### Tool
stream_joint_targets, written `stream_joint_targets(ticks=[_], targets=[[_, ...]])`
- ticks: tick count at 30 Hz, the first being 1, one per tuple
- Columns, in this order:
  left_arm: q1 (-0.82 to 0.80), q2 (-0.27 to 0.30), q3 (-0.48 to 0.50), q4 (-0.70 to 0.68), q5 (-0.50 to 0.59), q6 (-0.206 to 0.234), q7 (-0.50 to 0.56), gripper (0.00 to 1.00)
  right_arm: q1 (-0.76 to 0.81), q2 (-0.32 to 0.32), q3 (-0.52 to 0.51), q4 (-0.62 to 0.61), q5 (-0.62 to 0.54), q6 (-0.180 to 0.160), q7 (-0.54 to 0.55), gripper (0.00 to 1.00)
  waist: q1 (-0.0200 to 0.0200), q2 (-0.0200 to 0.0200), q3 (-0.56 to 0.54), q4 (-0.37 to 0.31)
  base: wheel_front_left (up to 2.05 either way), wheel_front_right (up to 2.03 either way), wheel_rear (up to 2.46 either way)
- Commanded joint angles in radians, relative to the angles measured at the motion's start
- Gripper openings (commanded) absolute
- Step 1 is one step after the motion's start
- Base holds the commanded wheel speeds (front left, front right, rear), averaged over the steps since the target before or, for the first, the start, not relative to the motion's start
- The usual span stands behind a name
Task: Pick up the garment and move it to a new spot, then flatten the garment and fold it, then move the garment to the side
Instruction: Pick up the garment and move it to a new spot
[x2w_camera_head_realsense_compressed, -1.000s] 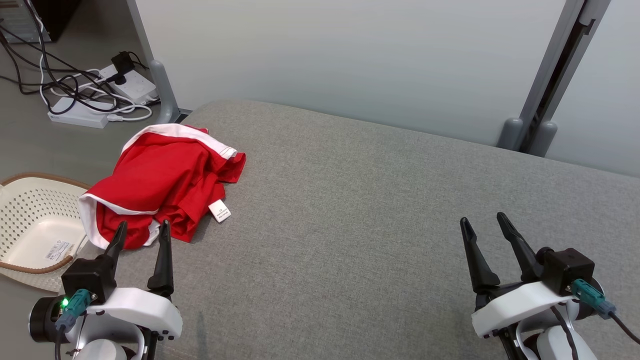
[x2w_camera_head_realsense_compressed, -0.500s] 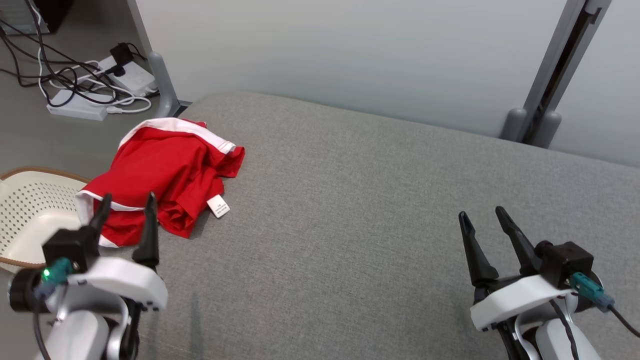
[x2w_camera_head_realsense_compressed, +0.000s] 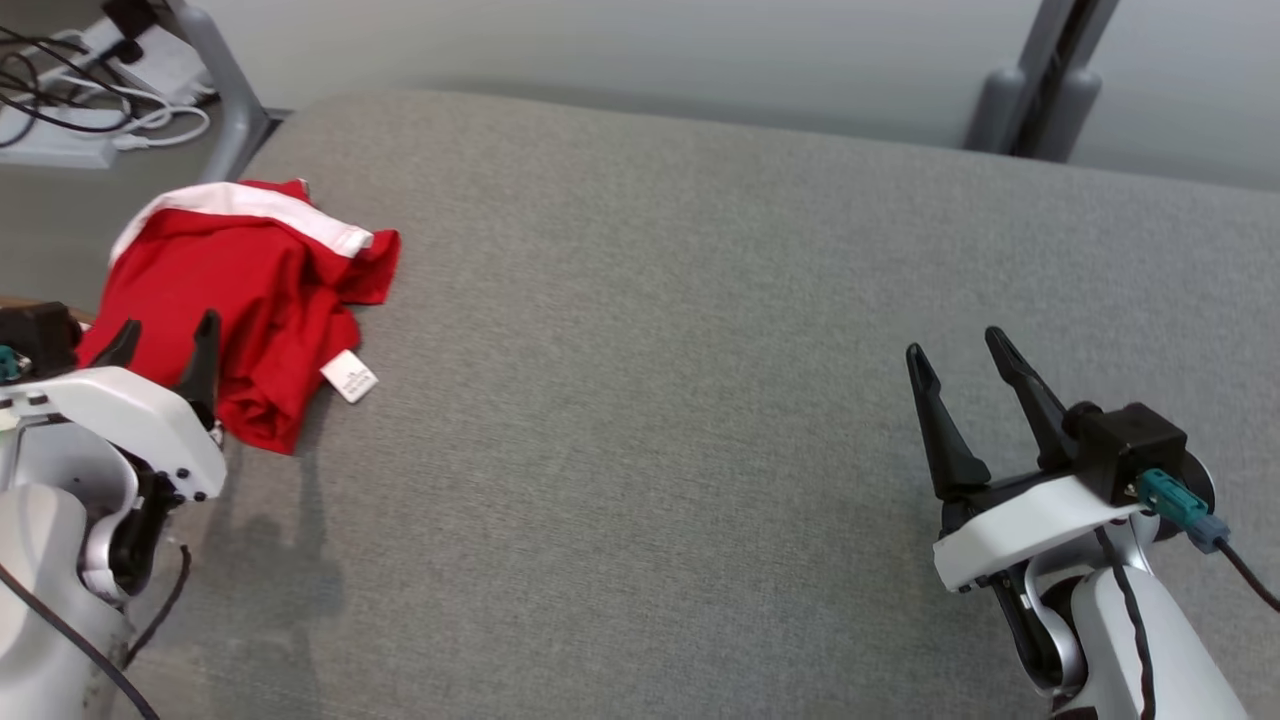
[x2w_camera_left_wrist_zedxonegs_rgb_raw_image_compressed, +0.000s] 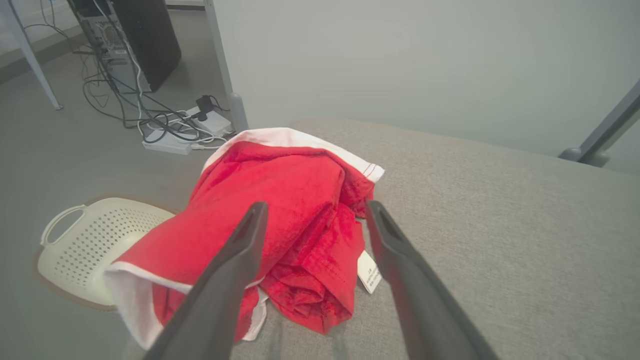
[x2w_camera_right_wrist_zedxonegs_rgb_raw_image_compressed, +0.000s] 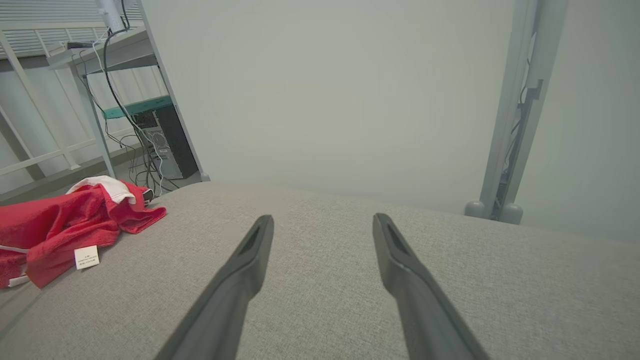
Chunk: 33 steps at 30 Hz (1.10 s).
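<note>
The garment (x2w_camera_head_realsense_compressed: 235, 300) is a crumpled red piece with white trim and a white label, lying at the left end of the grey cushioned surface (x2w_camera_head_realsense_compressed: 700, 350). In the left wrist view the garment (x2w_camera_left_wrist_zedxonegs_rgb_raw_image_compressed: 280, 215) hangs partly over the surface's edge. My left gripper (x2w_camera_head_realsense_compressed: 165, 335) is open, hovering high above the garment's near part, its fingers (x2w_camera_left_wrist_zedxonegs_rgb_raw_image_compressed: 235, 270) wide apart with nothing between them. At the lower right my right gripper (x2w_camera_head_realsense_compressed: 955, 350) stands open over bare fabric, far from the garment (x2w_camera_right_wrist_zedxonegs_rgb_raw_image_compressed: 65, 225).
A cream perforated basket (x2w_camera_left_wrist_zedxonegs_rgb_raw_image_compressed: 85, 245) sits on the floor left of the surface, below the garment. Power strips and cables (x2w_camera_head_realsense_compressed: 70, 110) lie on the floor at the far left beside a grey post (x2w_camera_head_realsense_compressed: 215, 90). A pale wall runs behind.
The head camera has tilted down and shifted, so the whole scene sits higher and further left. My left gripper has moved forward over the garment's near edge. The right gripper has moved only a little.
</note>
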Motion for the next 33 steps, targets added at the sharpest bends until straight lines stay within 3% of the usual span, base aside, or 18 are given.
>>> stream_joint_targets(ticks=[1, 8, 19, 20, 21, 22, 27, 33], targets=[[-0.054, 0.008, 0.003, 0.073, -0.016, -0.028, 0.009, 1.00, -0.022, -0.006, 0.005, -0.013, -0.013, 0.000, 0.013, 1.00, 0.0000, 0.0000, 0.069, -0.049, 0.00, 0.00, 0.00], [-0.174, 0.022, 0.006, 0.274, -0.028, -0.087, 0.004, 1.00, -0.053, -0.006, 0.013, -0.044, -0.034, 0.000, 0.033, 1.00, 0.0000, 0.0000, 0.153, -0.085, 0.00, 0.00, 0.00], [-0.313, 0.054, -0.008, 0.547, -0.019, -0.129, -0.012, 1.00, -0.072, -0.005, 0.020, -0.070, -0.044, 0.000, 0.049, 1.00, 0.0000, 0.0000, 0.231, -0.119, 0.00, 0.00, 0.00], [-0.322, 0.059, -0.012, 0.565, -0.013, -0.129, -0.019, 0.50, -0.072, -0.005, 0.020, -0.070, -0.044, 0.000, 0.050, 1.00, 0.0000, 0.0000, 0.232, -0.120, 0.00, 0.00, 0.00], [-0.330, 0.059, -0.011, 0.580, -0.014, -0.132, -0.027, 0.13, -0.073, -0.005, 0.019, -0.070, -0.044, 0.000, 0.050, 1.00, 0.0000, 0.0000, 0.233, -0.121, 0.00, 0.00, 0.00], [-0.337, 0.058, -0.010, 0.594, -0.017, -0.135, -0.034, 0.00, -0.073, -0.005, 0.019, -0.070, -0.044, 0.000, 0.051, 1.00, 0.0000, 0.0000, 0.234, -0.121, 0.00, 0.00, 0.00], [-0.364, 0.068, -0.030, 0.641, 0.004, -0.142, -0.080, 0.00, -0.073, -0.006, 0.013, -0.071, -0.043, 0.000, 0.052, 1.00, 0.0000, 0.0000, 0.229, -0.119, 0.00, 0.00, 0.00], [-0.400, 0.089, -0.031, 0.637, 0.033, -0.108, -0.231, 0.00, -0.053, -0.005, -0.002, -0.068, -0.035, 0.000, 0.044, 1.00, 0.0000, 0.0000, 0.191, -0.108, 0.00, 0.00, 0.00]])
